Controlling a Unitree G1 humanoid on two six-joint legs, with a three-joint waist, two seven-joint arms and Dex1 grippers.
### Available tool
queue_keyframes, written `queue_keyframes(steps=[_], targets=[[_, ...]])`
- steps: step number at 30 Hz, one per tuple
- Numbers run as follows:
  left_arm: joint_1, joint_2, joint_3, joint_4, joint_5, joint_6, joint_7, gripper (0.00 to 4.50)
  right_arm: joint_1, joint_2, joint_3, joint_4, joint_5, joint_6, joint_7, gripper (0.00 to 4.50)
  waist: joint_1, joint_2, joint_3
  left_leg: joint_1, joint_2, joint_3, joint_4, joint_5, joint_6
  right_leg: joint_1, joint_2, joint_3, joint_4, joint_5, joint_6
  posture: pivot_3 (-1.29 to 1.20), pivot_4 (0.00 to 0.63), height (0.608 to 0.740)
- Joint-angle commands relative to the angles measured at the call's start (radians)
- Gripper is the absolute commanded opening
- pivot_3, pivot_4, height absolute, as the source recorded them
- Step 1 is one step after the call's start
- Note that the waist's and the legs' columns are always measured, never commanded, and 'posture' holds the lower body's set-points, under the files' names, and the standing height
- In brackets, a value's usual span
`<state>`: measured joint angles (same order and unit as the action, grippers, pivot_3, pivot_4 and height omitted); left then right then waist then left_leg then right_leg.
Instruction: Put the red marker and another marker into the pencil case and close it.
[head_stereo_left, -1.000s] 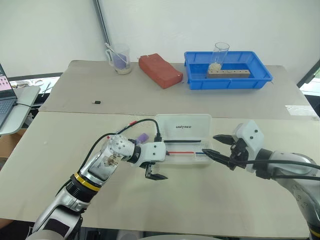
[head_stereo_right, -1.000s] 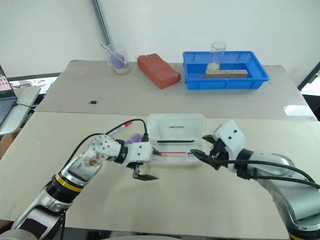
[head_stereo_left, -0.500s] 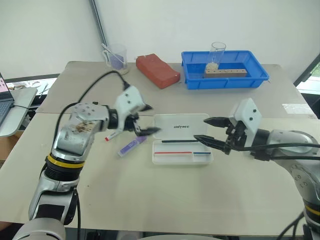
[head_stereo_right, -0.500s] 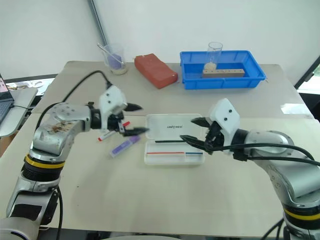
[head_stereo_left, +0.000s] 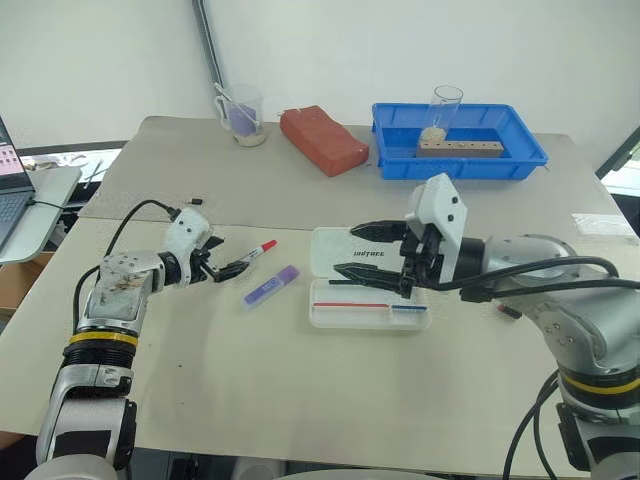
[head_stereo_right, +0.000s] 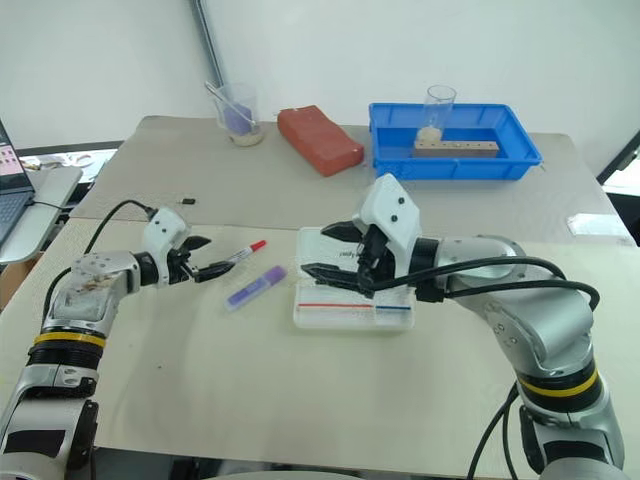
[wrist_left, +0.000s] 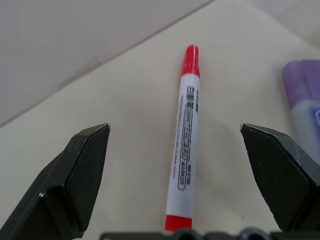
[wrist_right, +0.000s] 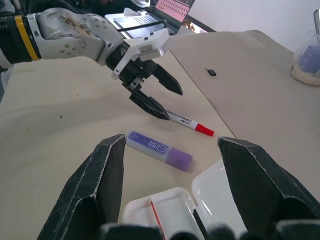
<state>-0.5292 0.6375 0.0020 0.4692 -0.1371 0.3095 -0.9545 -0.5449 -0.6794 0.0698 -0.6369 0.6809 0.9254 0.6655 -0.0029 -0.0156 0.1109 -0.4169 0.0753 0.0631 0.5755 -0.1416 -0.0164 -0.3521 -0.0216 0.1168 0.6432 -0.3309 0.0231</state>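
Note:
The red marker (wrist_left: 186, 140) lies flat on the table, its red cap pointing away from my left gripper (head_stereo_left: 228, 262). That gripper is open, low over the table, with a finger on each side of the marker's rear end. Beside the marker lies the purple highlighter (head_stereo_left: 272, 287). The pencil case (head_stereo_left: 350, 318) stands open just right of it, with a thin red pen and a blue pen in its base. My right gripper (head_stereo_left: 346, 248) hovers open over the case's lid, pointing toward the left gripper, with nothing between its fingers.
A blue tray (head_stereo_left: 520, 160) holding a glass and a wooden block stands at the back right. A brick-red block (head_stereo_left: 322, 140) and a beaker (head_stereo_left: 240, 115) stand at the back. A small black item (head_stereo_left: 197, 201) lies behind the left gripper. A laptop (head_stereo_left: 12, 195) is at the far left.
My left gripper has swung left, away from the case, and is now around the red marker's end. My right gripper has moved left and up, over the case lid.

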Motion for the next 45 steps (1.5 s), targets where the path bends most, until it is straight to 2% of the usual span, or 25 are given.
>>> queue_keyframes(steps=[1,5,8,9,15,16,24,29,33,36,40,45], targets=[[-0.036,0.001,-0.005,0.044,0.006,-0.058,-0.023,4.44,-0.013,-0.006,-0.014,-0.033,0.007,0.003,-0.012,3.26,-0.001,0.0,0.0,0.0,0.0,0.0,0.0,0.0,0.0,0.0,0.0,0.0,0.0,0.0,0.0,0.0,0.15,0.74],[-0.062,-0.008,-0.03,0.132,0.028,-0.101,-0.04,4.44,-0.014,-0.012,-0.013,-0.031,0.002,0.004,-0.012,3.26,-0.003,0.0,0.0,0.0,0.0,0.0,0.0,0.0,0.0,0.0,0.0,0.0,0.001,0.0,0.0,0.0,0.15,0.74],[-0.076,-0.01,-0.05,0.194,0.059,-0.151,-0.034,3.66,-0.018,-0.015,-0.014,-0.033,0.002,0.007,-0.017,3.26,-0.003,0.0,0.0,0.0,0.0,0.0,0.0,0.0,0.0,0.0,0.0,-0.001,0.001,0.0,0.0,0.0,0.15,0.74],[-0.079,-0.011,-0.048,0.207,0.061,-0.16,-0.033,3.33,-0.018,-0.017,-0.016,-0.034,0.003,0.008,-0.018,3.26,-0.003,0.0,0.0,0.0,0.0,0.0,0.0,0.0,0.0,0.0,0.0,-0.001,0.001,0.0,0.0,0.0,0.15,0.74],[-0.081,-0.007,-0.046,0.221,0.059,-0.17,-0.034,0.42,-0.02,-0.027,-0.016,-0.027,0.002,0.003,-0.021,3.26,-0.008,0.0,-0.001,0.001,0.0,0.0,0.0,0.0,0.0,0.0,0.0,-0.001,0.001,0.0,0.0,0.0,0.15,0.74],[-0.08,-0.006,-0.045,0.219,0.059,-0.171,-0.033,0.13,-0.021,-0.028,-0.016,-0.027,0.001,0.002,-0.021,3.26,-0.008,0.0,-0.001,0.001,0.0,0.0,0.0,0.0,0.0,0.0,0.0,-0.001,0.002,0.0,0.0,0.0,0.15,0.74],[-0.121,0.034,0.036,0.101,0.015,-0.181,0.011,0.14,-0.002,-0.048,-0.026,-0.003,-0.025,-0.025,-0.007,3.26,-0.009,-0.001,0.0,0.0,0.0,0.0,0.0,0.0,0.0,-0.001,0.0,-0.001,0.002,0.0,0.0,0.0,0.15,0.74],[-0.152,0.063,0.046,-0.213,-0.099,-0.038,-0.083,0.14,0.092,-0.106,-0.073,-0.013,-0.04,-0.045,0.023,3.26,0.0,-0.001,0.0,-0.001,0.0,0.0,0.0,0.0,0.0,0.0,0.0,-0.001,0.001,0.0,0.0,0.0,0.15,0.74],[-0.183,0.039,-0.058,-0.497,-0.169,0.107,-0.156,0.14,0.219,-0.18,-0.147,-0.032,-0.052,-0.062,0.049,3.26,0.006,0.0,-0.001,-0.001,0.0,0.0,0.001,0.0,0.0,0.002,0.0,-0.001,0.0,0.0,0.0,0.0,0.15,0.74],[-0.175,0.0,-0.144,-0.565,-0.145,0.123,-0.156,0.14,0.289,-0.211,-0.179,-0.039,-0.067,-0.076,0.057,3.26,0.0,0.002,-0.002,0.001,-0.001,-0.001,0.001,0.0,0.0,0.002,0.0,-0.001,0.0,-0.001,0.001,0.0,0.15,0.74],[-0.126,-0.052,-0.283,-0.531,-0.042,0.035,-0.143,0.14,0.362,-0.221,-0.22,-0.063,-0.072,-0.07,0.039,3.26,-0.013,0.002,-0.002,0.001,-0.001,-0.001,0.0,0.0,0.0,0.002,0.001,0.002,0.0,-0.001,0.001,0.0,0.15,0.74],[-0.142,-0.145,-0.372,-0.422,0.033,-0.021,-0.118,0.14,0.398,-0.199,-0.225,-0.085,-0.078,-0.062,-0.006,3.26,-0.011,0.001,-0.001,0.001,-0.002,-0.003,0.001,0.0,0.0,0.002,0.002,0.002,0.0,-0.001,0.001,0.0,0.15,0.74]])
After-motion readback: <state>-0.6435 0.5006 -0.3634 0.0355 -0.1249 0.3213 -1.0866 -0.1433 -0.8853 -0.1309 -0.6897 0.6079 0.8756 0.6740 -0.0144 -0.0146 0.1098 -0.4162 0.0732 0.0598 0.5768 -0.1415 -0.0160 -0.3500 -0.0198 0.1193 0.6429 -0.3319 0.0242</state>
